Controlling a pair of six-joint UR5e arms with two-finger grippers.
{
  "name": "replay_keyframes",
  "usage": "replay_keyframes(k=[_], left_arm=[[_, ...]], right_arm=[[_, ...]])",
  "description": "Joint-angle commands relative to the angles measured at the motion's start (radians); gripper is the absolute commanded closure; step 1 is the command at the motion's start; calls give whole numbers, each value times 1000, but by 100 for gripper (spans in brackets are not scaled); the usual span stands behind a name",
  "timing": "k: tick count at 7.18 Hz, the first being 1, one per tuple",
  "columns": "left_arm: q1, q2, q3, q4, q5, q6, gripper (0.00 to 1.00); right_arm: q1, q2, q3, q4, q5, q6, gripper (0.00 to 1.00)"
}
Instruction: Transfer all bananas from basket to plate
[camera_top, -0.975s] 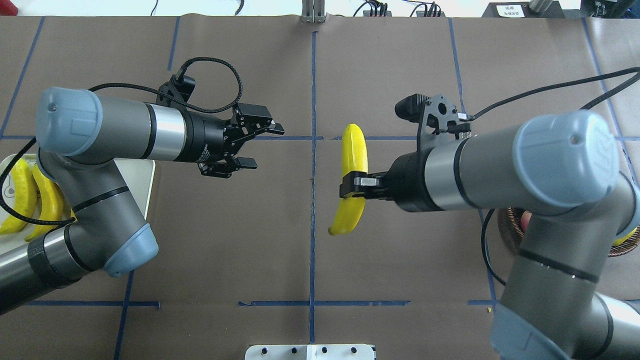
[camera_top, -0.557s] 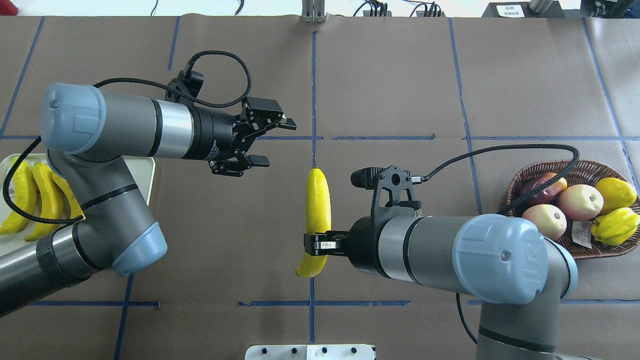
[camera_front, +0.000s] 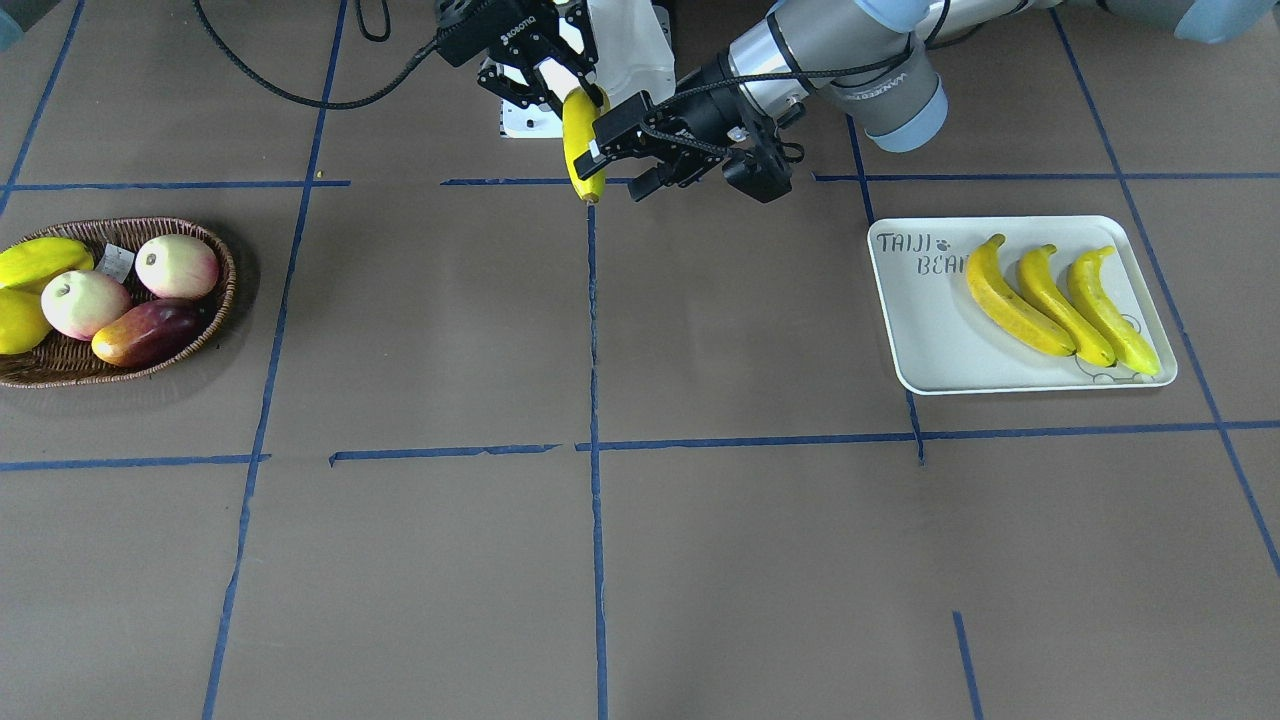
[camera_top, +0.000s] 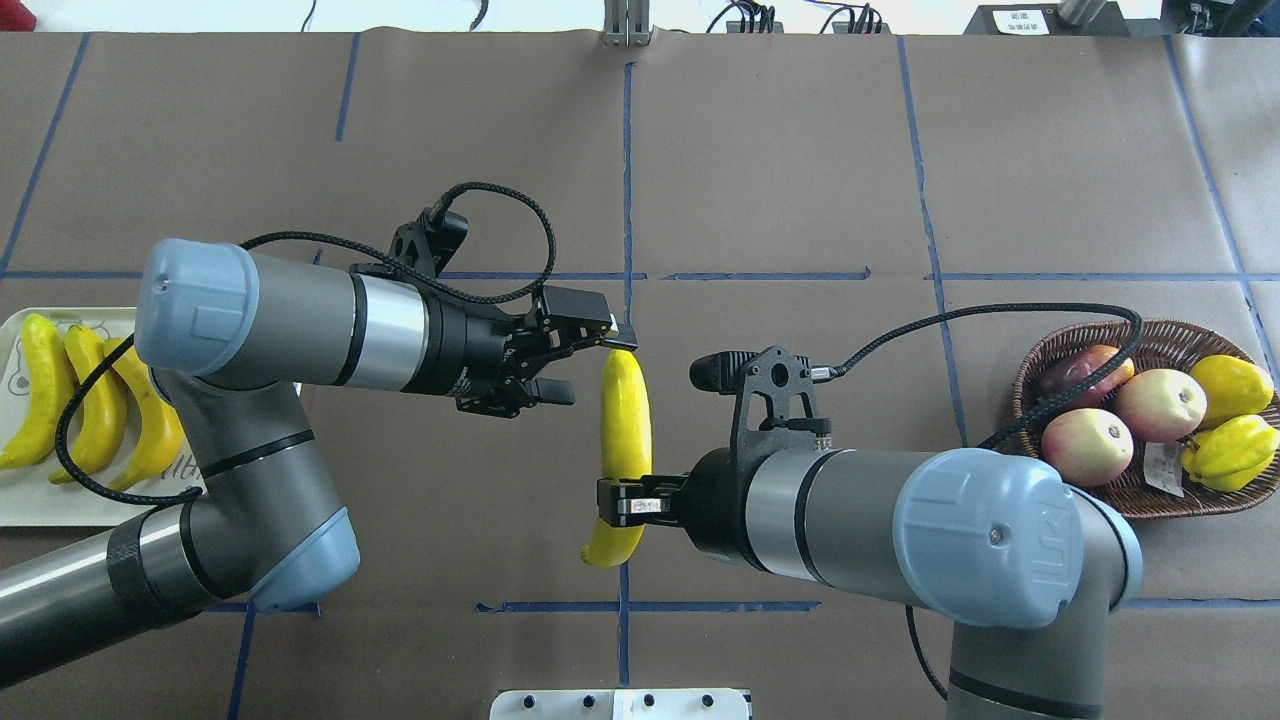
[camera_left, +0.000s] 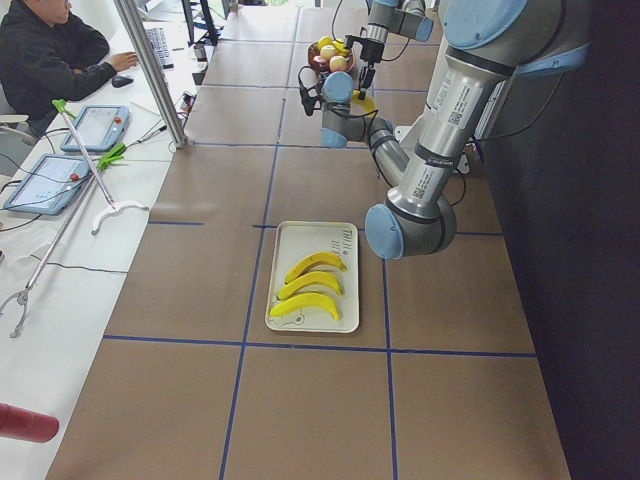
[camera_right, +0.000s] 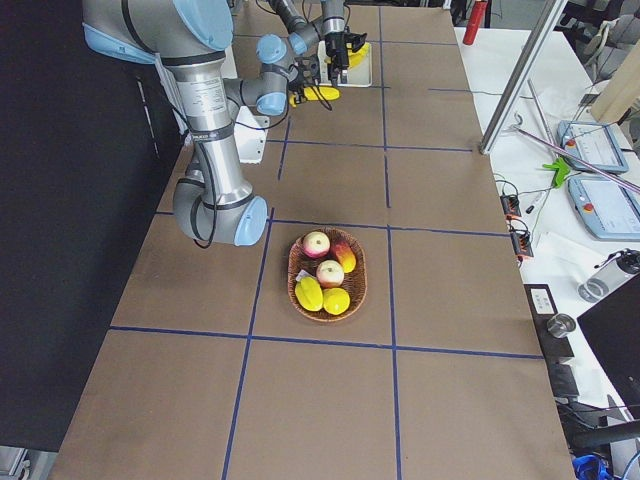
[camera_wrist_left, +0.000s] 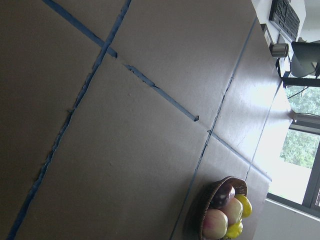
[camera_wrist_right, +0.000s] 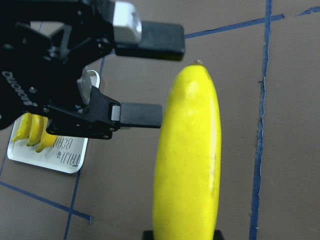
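My right gripper (camera_top: 622, 500) is shut on a yellow banana (camera_top: 625, 430) and holds it above the table's middle; it also shows in the front view (camera_front: 580, 140) and the right wrist view (camera_wrist_right: 187, 165). My left gripper (camera_top: 597, 367) is open. Its fingers (camera_wrist_right: 150, 40) reach the far end of this banana from its left side without closing on it. Three bananas (camera_front: 1060, 300) lie side by side on the white plate (camera_front: 930, 320), which is at the left in the overhead view (camera_top: 60, 505). The wicker basket (camera_top: 1180, 332) holds no banana that I can see.
The basket (camera_front: 215, 300) holds two apples (camera_top: 1160, 403), a reddish mango (camera_front: 150, 335) and yellow fruits (camera_top: 1230, 450). Blue tape lines cross the brown table. A white mounting plate (camera_top: 620, 705) sits at the near edge. A person sits beyond the table's far side (camera_left: 50, 60).
My right gripper carried the banana left and toward the robot, to the centre line. My left gripper, still open, moved right and nearer to the banana's far end.
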Motion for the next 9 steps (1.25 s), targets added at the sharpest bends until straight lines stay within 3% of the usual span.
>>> replay_keyframes(k=[1,4,5,6,7,8,9], left_arm=[[13,1,7,-45,-45,50,0],[38,-22,24,-47,-42,50,1],[38,-31,37,-47,-41,50,10],[38,-31,36,-48,-42,53,85],[36,-31,36,-60,-44,83,100],[36,-27,39,-61,-44,91,100],[36,-28,51,-61,-44,93,100]], right_arm=[[1,0,3,1,0,0,99],[1,1,5,1,0,1,99],[3,0,6,1,0,1,99],[3,0,5,1,0,0,99],[4,0,5,1,0,0,98],[1,1,5,-1,-2,3,71],[3,0,3,-2,-2,8,1]])
